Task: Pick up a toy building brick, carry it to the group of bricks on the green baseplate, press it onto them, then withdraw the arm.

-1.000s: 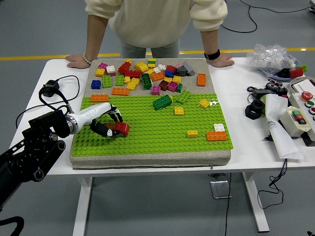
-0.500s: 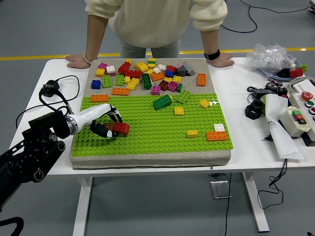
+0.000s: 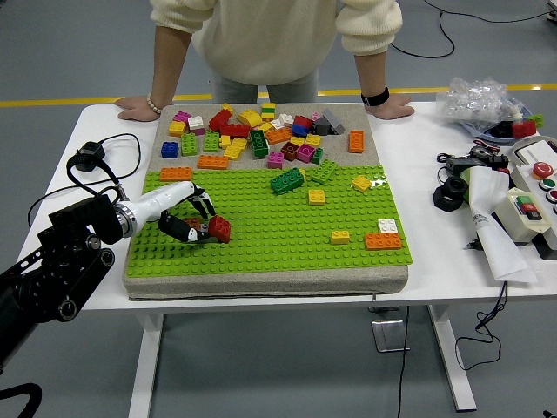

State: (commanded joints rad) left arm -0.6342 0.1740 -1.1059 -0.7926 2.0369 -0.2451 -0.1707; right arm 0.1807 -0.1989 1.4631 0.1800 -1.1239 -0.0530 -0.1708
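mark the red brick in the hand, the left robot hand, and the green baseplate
red toy building brick point(image 3: 218, 229), head view, on its top face.
left robot hand point(image 3: 193, 219), head view, on the middle of the hand, fingers curled round the brick.
green studded baseplate point(image 3: 278, 235), head view, on a bare patch of studs.

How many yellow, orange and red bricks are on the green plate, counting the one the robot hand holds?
Yellow bricks: 3
Orange bricks: 3
Red brick, held in the robot hand: 1
Total: 7
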